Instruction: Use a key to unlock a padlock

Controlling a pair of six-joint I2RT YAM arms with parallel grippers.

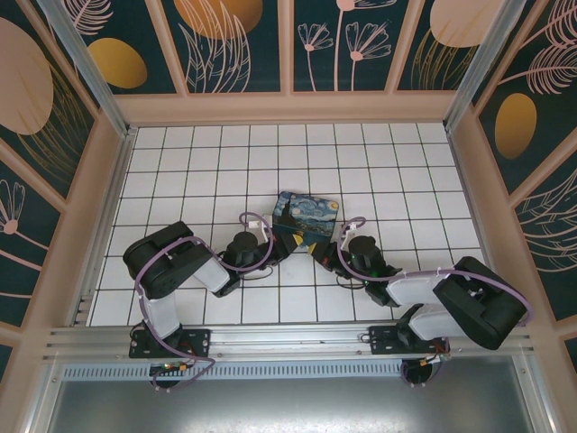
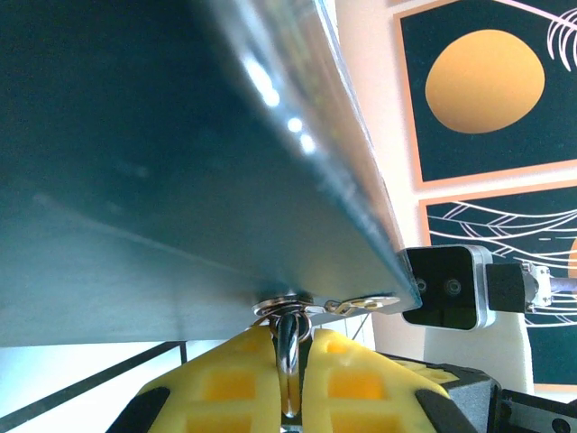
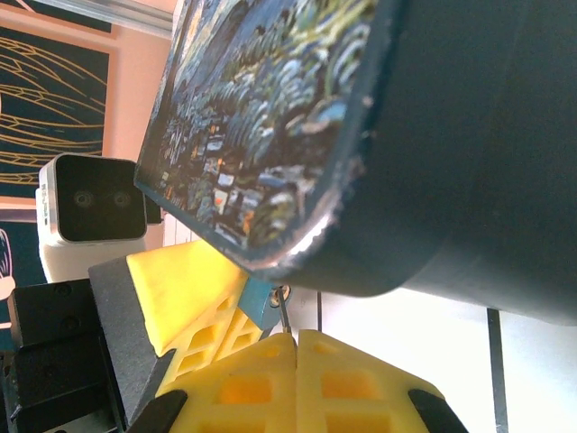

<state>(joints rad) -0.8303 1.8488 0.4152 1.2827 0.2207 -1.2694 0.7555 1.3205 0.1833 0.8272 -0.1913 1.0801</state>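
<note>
The left gripper (image 2: 290,350) pinches a tiny blue padlock with a silvery shackle under the dark blue painted box (image 1: 305,219), the right gripper (image 3: 296,347) pinches a thin metal key (image 3: 283,311), so unlocking seems not yet done.

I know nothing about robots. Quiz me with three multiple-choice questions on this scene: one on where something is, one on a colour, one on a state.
1. Where is the painted box?
A) mid-floor, where both arms meet
B) against the far wall
C) on the rail by the bases

2. What colour are the finger pads?
A) red
B) yellow
C) green

3. How is the left gripper?
A) wide open
B) shut on a thin metal piece
C) shut on a cloth

Answers:
1 A: the top view shows it on the tiled floor between the arm tips.
2 B: both wrist views show yellow.
3 B: the pads pinch it.
</note>
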